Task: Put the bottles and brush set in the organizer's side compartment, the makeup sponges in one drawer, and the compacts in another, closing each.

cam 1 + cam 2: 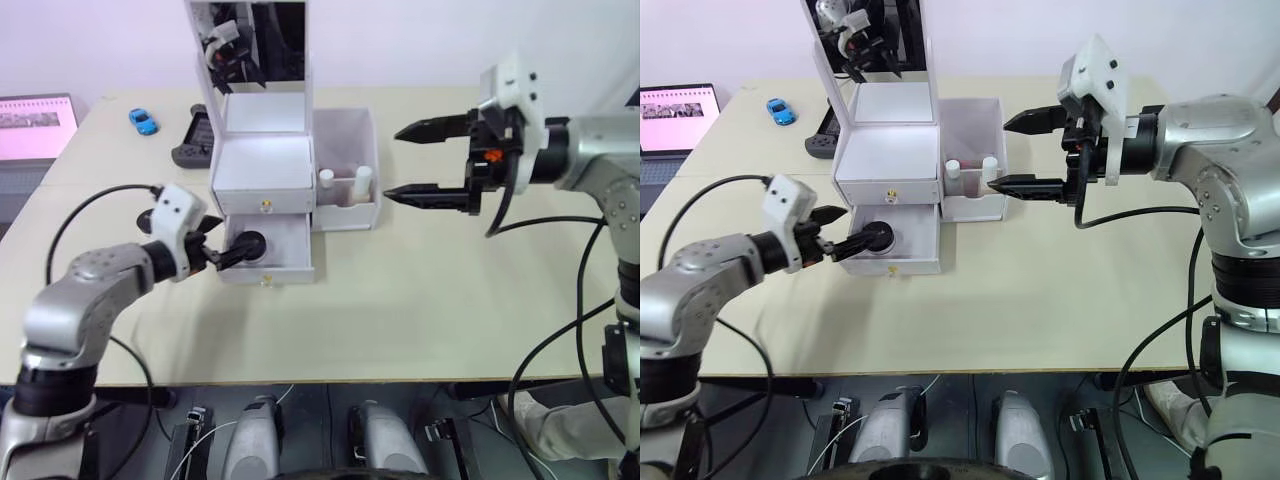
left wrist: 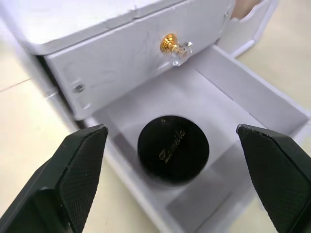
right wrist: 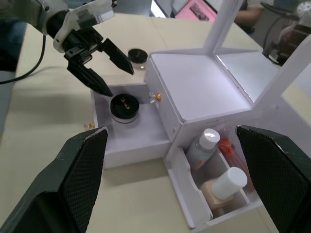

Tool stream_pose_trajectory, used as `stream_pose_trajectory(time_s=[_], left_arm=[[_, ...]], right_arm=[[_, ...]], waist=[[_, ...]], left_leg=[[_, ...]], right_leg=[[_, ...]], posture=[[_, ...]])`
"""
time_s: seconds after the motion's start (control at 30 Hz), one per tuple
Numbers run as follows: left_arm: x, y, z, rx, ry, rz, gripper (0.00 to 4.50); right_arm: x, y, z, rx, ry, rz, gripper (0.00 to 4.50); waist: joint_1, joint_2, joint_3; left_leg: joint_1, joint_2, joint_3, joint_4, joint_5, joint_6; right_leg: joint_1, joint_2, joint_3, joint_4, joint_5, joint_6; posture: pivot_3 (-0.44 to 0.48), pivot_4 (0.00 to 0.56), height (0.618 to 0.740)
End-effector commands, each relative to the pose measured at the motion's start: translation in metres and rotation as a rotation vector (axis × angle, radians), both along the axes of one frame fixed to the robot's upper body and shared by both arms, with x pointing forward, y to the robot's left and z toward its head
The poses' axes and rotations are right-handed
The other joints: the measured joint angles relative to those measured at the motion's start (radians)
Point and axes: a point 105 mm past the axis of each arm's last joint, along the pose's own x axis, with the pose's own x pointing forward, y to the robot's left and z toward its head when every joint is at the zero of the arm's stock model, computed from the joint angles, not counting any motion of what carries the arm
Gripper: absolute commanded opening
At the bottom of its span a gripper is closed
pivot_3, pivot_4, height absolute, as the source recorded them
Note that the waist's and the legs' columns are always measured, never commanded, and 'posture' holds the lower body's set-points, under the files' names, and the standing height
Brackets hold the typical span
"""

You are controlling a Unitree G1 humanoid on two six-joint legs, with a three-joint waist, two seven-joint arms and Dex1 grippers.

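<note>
Right now my left end effector (image 1: 225,250) hangs spread apart over one compact (image 2: 173,148) lying in the organizer's (image 1: 262,160) open lower drawer (image 1: 285,262), so the second compact (image 3: 137,57), on the table behind, could get forgotten; my right end effector (image 1: 410,160) idles agape.

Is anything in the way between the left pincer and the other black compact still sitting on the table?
Nothing visible blocks it. The second compact sits on the bare table just beyond the open left pincer, beside the organizer. The first compact already lies in the open drawer.
</note>
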Motion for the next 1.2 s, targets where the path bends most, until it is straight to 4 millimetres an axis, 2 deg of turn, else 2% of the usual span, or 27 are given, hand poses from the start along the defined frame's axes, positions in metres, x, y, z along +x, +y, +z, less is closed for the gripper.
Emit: stream_pose_trajectory(time_s=[0.03,0.1,0.17,0.2,0.27,0.33,0.43,0.57,0.63,0.8,0.9,1.0,1.1,1.2], left_arm=[[-0.016,0.027,0.022,-0.010,-0.098,0.033,4.46],[-0.024,0.051,0.018,0.017,-0.092,0.108,4.46],[-0.033,0.090,0.006,0.105,-0.055,0.252,4.46],[-0.037,0.102,0.002,0.143,-0.039,0.299,4.46],[-0.054,0.144,-0.008,0.157,-0.011,0.429,4.46],[-0.070,0.178,-0.018,0.145,-0.009,0.544,4.46],[-0.097,0.209,-0.046,0.115,0.046,0.703,4.46],[-0.115,0.211,-0.066,0.060,0.067,0.749,4.46],[-0.118,0.207,-0.069,0.047,0.050,0.752,4.46],[-0.108,0.198,-0.058,0.004,-0.036,0.742,4.46],[-0.094,0.192,-0.043,-0.089,-0.122,0.775,4.46],[-0.076,0.180,-0.034,-0.109,-0.167,0.752,4.46],[-0.043,0.161,-0.022,-0.102,-0.216,0.714,4.46],[-0.011,0.149,-0.016,-0.143,-0.250,0.713,4.46]], right_arm=[[0.005,-0.031,0.005,0.022,-0.040,-0.041,4.50],[0.013,-0.051,-0.007,0.017,-0.018,-0.095,4.50],[0.022,-0.075,-0.022,0.000,-0.012,-0.161,4.50],[0.030,-0.092,-0.030,0.005,-0.016,-0.215,4.50],[0.038,-0.112,-0.038,0.060,0.011,-0.276,4.50],[0.043,-0.123,-0.046,0.062,0.021,-0.302,4.50],[0.045,-0.129,-0.062,0.021,0.059,-0.316,4.50],[0.049,-0.127,-0.065,0.041,0.077,-0.317,4.50],[0.048,-0.121,-0.063,0.043,0.079,-0.293,4.50],[0.038,-0.102,-0.058,0.024,0.119,-0.202,4.50],[0.033,-0.085,-0.050,0.012,0.082,-0.147,4.50],[0.029,-0.065,-0.033,0.058,0.080,-0.099,4.50],[0.024,-0.041,-0.015,0.036,0.033,-0.043,4.50],[0.023,-0.029,-0.008,-0.003,0.021,-0.032,4.50]], waist=[[0.000,0.000,0.000],[0.001,0.000,0.000],[0.003,0.000,0.000],[0.001,0.000,0.000],[-0.002,0.000,0.000],[-0.004,0.001,0.000],[-0.007,0.002,0.001],[-0.005,0.002,0.000],[0.001,0.002,0.000],[0.007,0.002,0.000],[0.007,0.002,0.000],[0.000,0.002,0.000],[0.000,0.002,0.000],[0.007,0.001,0.000]], left_leg=[[0.000,0.000,0.000,0.000,0.000,0.000],[0.000,0.000,0.000,0.000,0.000,0.000],[0.000,0.000,0.000,0.000,0.000,0.000],[0.000,0.000,0.000,0.000,0.000,0.000],[0.001,0.000,0.001,0.000,0.000,0.000],[0.001,0.000,0.002,0.000,0.000,0.000],[0.001,0.000,0.002,-0.001,0.000,0.000],[0.001,0.000,0.002,-0.001,0.000,0.000],[0.001,0.000,0.002,-0.001,0.000,0.000],[0.001,0.000,0.002,0.000,0.000,-0.001],[0.001,0.000,0.002,0.000,0.000,0.000],[0.001,0.000,0.001,0.000,0.000,0.000],[0.001,0.000,0.001,0.000,0.000,0.000],[0.001,0.000,0.001,0.000,0.000,0.000]], right_leg=[[0.000,0.000,0.000,0.000,0.000,0.000],[0.000,0.000,0.000,0.000,0.000,0.000],[0.000,0.000,0.000,0.000,0.000,0.000],[0.000,0.000,0.000,0.000,0.000,0.000],[0.000,0.000,0.000,-0.001,0.000,0.000],[-0.001,0.000,0.000,-0.001,0.000,0.000],[-0.002,0.000,0.000,0.000,0.000,-0.001],[-0.001,-0.001,0.000,-0.001,0.000,-0.001],[-0.001,-0.001,0.000,0.000,0.000,-0.001],[0.000,-0.002,0.000,-0.001,0.000,-0.001],[0.000,-0.002,0.000,0.000,0.000,-0.001],[0.000,-0.001,0.000,0.000,0.000,0.000],[0.000,-0.001,0.000,0.001,0.000,0.000],[0.000,-0.001,0.000,0.002,0.000,0.000]], posture=[[0.000,0.150,0.740],[0.000,0.150,0.740],[0.000,0.150,0.740],[0.000,0.150,0.740],[0.000,0.150,0.740],[0.000,0.150,0.740],[0.000,0.150,0.740],[0.000,0.150,0.740],[0.000,0.150,0.740],[0.000,0.150,0.740],[0.000,0.150,0.740],[0.000,0.150,0.740],[0.000,0.150,0.740],[0.000,0.150,0.740]])
